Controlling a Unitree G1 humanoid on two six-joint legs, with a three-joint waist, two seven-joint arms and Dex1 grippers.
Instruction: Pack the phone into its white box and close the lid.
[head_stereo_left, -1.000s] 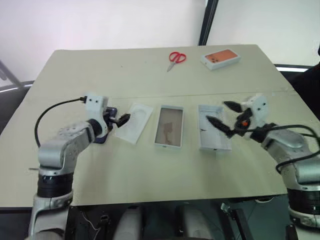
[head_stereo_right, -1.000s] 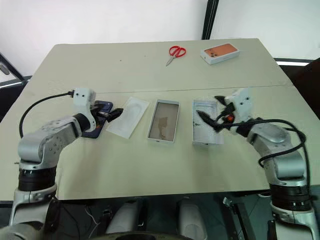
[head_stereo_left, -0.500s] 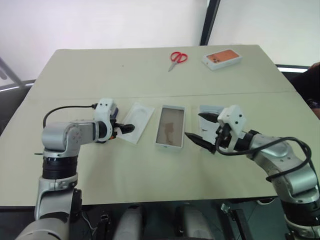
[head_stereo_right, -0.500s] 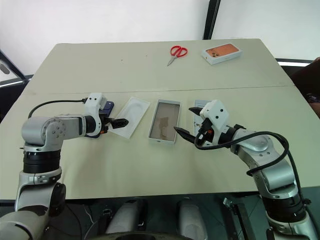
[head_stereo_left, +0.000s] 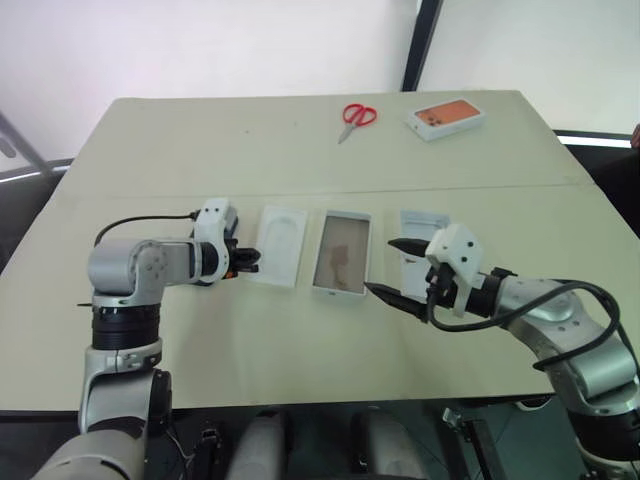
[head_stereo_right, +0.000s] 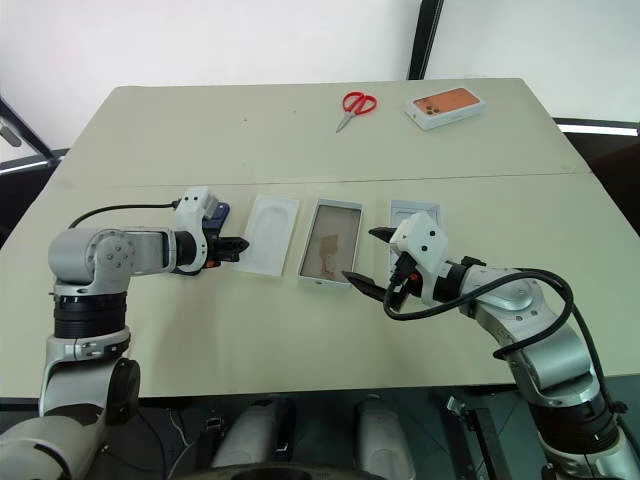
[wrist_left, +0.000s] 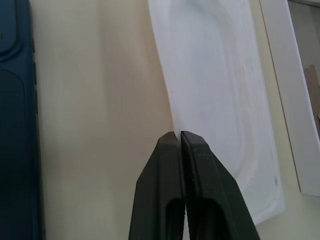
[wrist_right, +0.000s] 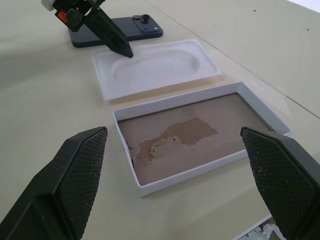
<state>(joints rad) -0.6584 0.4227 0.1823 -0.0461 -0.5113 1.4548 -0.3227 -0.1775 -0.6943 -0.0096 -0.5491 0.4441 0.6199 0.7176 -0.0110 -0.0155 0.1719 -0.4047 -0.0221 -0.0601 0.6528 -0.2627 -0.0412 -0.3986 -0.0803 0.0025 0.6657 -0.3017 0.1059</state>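
Both left fingers pressed together at insert's edge.

1. The middle of the table has a row: phone, insert, white box, lid.
2. The gaps between insert, box and lid are narrow strips of bare table.
3. The left gripper, fingers pressed together, stands at the insert's left edge, in the strip between phone and insert.
4. The right gripper is spread wide by the box's right wall, in front of the lid.
5. The box is open on top, nothing over it.
6. The near side of the table is bare.
7. Far side: scissors and a small box, well apart from the row.
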